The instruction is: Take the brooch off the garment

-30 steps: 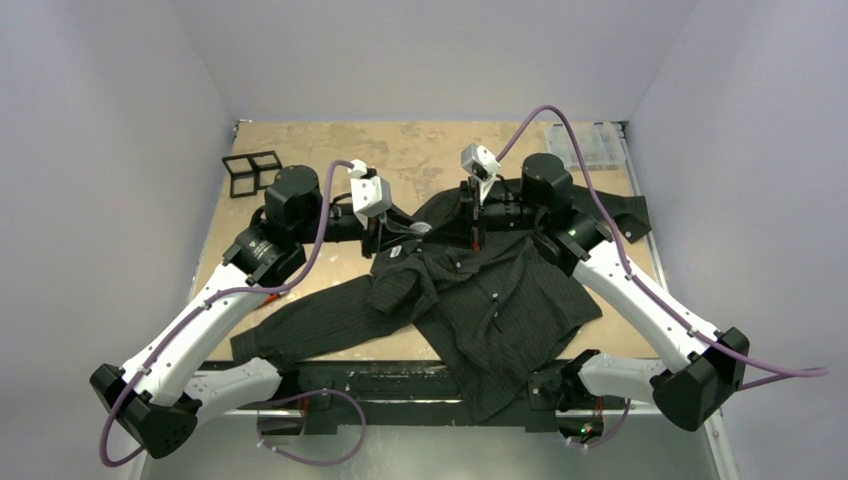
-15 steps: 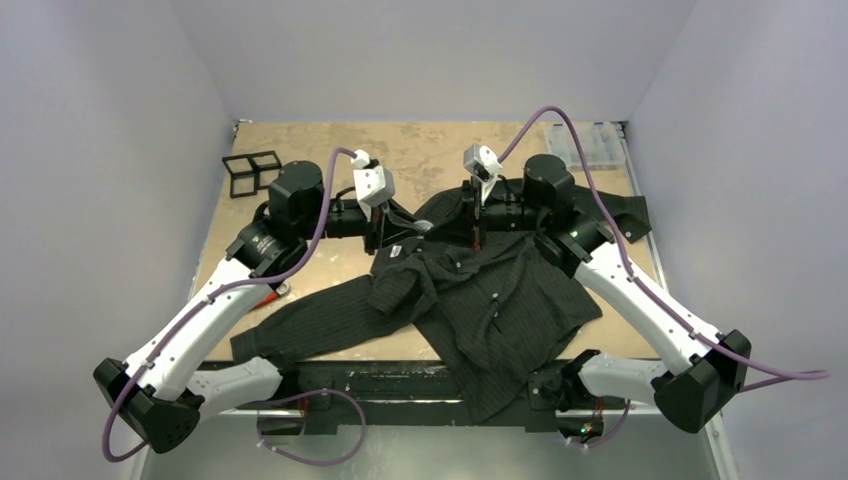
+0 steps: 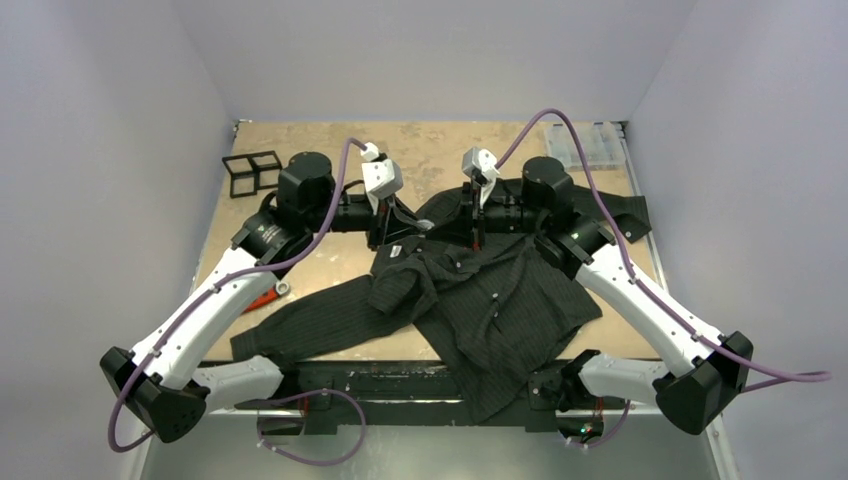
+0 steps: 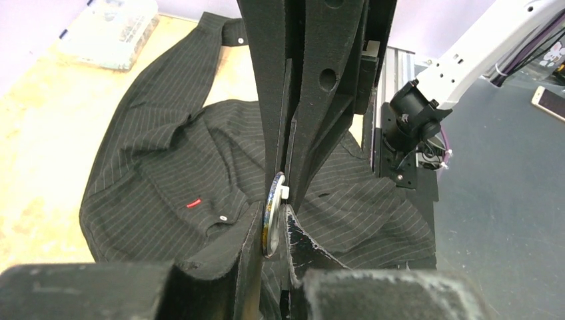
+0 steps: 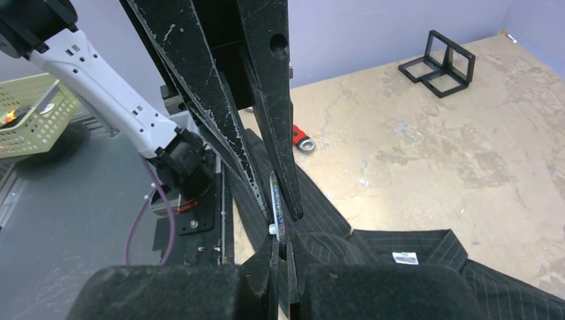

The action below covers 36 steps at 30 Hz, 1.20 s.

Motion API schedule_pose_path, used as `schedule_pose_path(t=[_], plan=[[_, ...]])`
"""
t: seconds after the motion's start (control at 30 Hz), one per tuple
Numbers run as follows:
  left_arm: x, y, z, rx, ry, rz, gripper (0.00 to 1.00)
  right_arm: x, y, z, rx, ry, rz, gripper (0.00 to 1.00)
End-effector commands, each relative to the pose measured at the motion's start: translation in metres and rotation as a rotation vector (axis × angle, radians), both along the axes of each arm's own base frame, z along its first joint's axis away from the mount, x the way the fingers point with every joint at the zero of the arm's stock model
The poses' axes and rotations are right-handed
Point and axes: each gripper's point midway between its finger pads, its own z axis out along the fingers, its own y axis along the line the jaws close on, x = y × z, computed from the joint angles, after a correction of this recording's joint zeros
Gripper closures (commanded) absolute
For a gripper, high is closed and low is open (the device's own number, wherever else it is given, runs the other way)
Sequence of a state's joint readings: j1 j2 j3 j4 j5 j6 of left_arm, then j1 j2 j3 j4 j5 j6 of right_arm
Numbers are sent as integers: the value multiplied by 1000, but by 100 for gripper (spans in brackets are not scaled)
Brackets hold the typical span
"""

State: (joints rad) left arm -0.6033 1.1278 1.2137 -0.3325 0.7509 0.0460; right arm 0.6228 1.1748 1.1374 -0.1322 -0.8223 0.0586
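The garment (image 3: pixel 500 300), a black pinstriped shirt, lies spread across the middle of the table. My left gripper (image 3: pixel 385 237) hangs over its collar, shut on the brooch (image 4: pixel 272 213), a thin round disc with a coloured face and a white nub, held edge-on above the shirt (image 4: pixel 166 180). My right gripper (image 3: pixel 476 238) is over the shirt's upper middle. It is shut on the same brooch, which is pinched between its fingertips (image 5: pixel 293 200) above the cloth (image 5: pixel 400 267). The collar label (image 5: pixel 404 257) shows beside it.
A black wire cube frame (image 3: pixel 252 172) stands at the back left. A red-handled tool (image 3: pixel 262 297) lies by the left arm. A clear plastic box (image 3: pixel 590 145) sits at the back right. A yellow basket (image 5: pixel 30 113) stands off the table.
The left arm has moved its wrist back and to the right, with its gripper still near the collar. The right arm and the shirt have barely moved.
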Motion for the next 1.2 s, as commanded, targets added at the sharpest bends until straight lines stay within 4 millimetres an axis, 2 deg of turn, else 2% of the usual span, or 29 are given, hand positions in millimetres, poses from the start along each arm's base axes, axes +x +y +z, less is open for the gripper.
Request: schedule_pose_path(t=[0.0,0.2,0.53,0.6,0.77,0.9,1.03,1.1,1.17], plan=[[12,-4,3,25,-30,21,100,-15,6,25,37,-102,59,100],[20,-5,-1,47,-31,44,100,-15,7,26,26,-145,74,100],[11,-13,-13,121,-77,-28,99,-15,9,23,7,-155,93,100],[9,-11,-9,113,-92,-27,90,-14,8,21,0,-155,85,100],[9,5,7,101,-107,-21,79,-13,5,7,-31,-138,68,100],[-6,23,26,43,-113,-61,57,-8,3,-5,-62,-126,35,100],[-25,31,33,18,-78,-90,40,-2,5,-7,-60,-136,17,100],[-31,34,33,8,-47,-75,38,4,5,-4,-56,-160,-4,100],[-22,42,33,-15,39,22,37,14,2,1,-63,-235,-50,100]])
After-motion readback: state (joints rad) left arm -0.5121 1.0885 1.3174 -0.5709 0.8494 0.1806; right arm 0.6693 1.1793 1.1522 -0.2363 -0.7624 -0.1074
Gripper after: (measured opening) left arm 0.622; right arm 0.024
